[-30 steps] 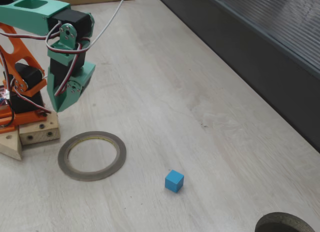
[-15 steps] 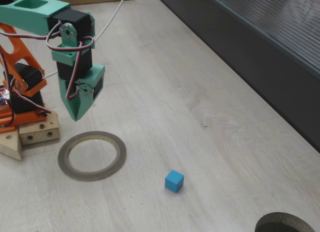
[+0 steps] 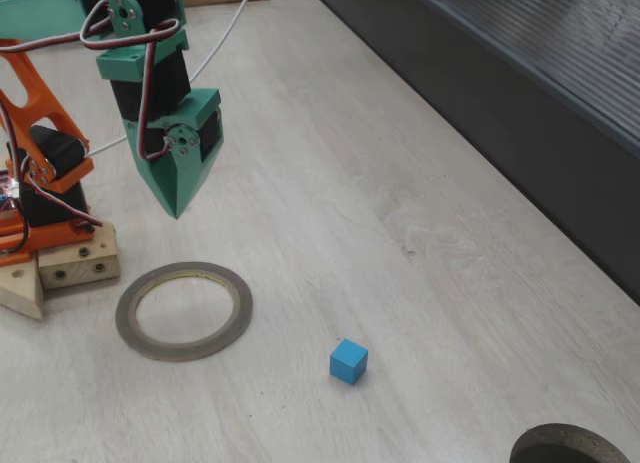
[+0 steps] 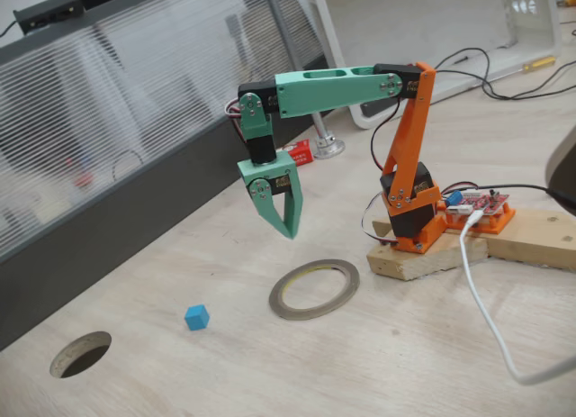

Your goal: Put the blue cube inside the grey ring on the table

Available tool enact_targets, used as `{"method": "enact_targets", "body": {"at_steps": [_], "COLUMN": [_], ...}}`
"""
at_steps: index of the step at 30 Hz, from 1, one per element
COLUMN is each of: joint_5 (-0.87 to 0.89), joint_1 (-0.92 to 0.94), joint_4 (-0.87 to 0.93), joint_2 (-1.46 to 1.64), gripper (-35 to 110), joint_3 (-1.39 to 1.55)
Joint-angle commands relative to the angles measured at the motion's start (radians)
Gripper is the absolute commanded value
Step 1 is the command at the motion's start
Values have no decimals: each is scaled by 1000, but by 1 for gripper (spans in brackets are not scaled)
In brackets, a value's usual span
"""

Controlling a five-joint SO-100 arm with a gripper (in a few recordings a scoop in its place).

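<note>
The small sky-blue cube [image 3: 349, 361] sits alone on the pale whitewashed wood-grain table [image 3: 330, 163], and that's the relation to watch: in a fixed view it lies down and to the right of the green two-finger gripper [image 3: 177, 209], on the far side of the thin flat grey-brown ring [image 3: 183, 310] from the arm's base. The gripper hangs in the air with its tip pointing down, above the table and just short of the ring's upper rim, well apart from the cube. From the other side, the cube [image 4: 197, 317] rests to the left of the ring [image 4: 314, 289], near it but not touching, and the gripper [image 4: 290, 231] appears above the ring's left part, much nearer the ring than the cube. So, by my reading, the reach has to carry out past the ring and drop before anything can be grasped. The cube has no long axis to speak of; it sits turned with a corner edge facing the camera, so the fingers may need a wrist twist to meet flat faces. Now the tool: the two green fingers come together into one point at the tip, no gap showing between them in either fixed view, and nothing is held or touched. I judge they must spread before the descent. The ring's opening is bare table, ready to receive.
</note>
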Motion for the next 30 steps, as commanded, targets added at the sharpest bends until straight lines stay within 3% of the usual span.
{"method": "enact_targets", "body": {"at_steps": [1,20,30], "joint_5": [8,8,14], "joint_1": [17,17,17], "joint_4": [-32,-38,-41], "joint_2": [15,5,-279], "gripper": [0,0,0], "joint_3": [-15,-20,-175]}}
